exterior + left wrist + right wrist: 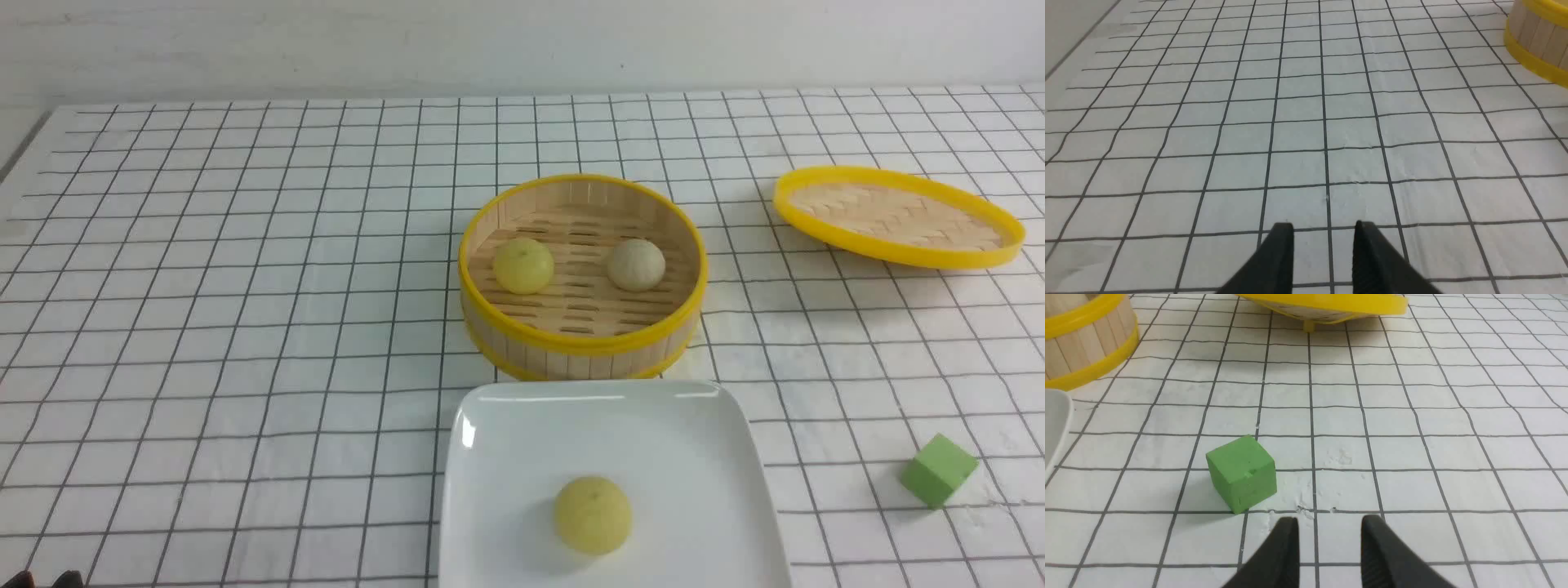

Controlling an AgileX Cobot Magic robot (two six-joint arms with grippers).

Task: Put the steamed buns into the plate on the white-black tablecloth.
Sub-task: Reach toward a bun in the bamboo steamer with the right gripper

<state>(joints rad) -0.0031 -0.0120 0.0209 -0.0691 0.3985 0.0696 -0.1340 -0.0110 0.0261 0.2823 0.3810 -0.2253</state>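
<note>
Steamed buns [523, 265] are split on the tablecloth [245, 286]: the plate [571, 394] holds one yellow-green bun [593, 514]; the basket [571, 355] just behind holds a second yellow-green bun [523, 265] and a beige bun [636, 264]. The lid [898, 216] and green cube [939, 469] lie to its right. The left gripper [1324, 225] and right gripper [1329, 518] hover over cloth, jaws partly apart, empty.

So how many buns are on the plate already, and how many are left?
Done: one yellow-green bun sits on the plate. In hand: nothing; the left gripper and right gripper are open and empty above the cloth. Left: the second yellow-green bun and the beige bun, both in the steamer basket.
</note>
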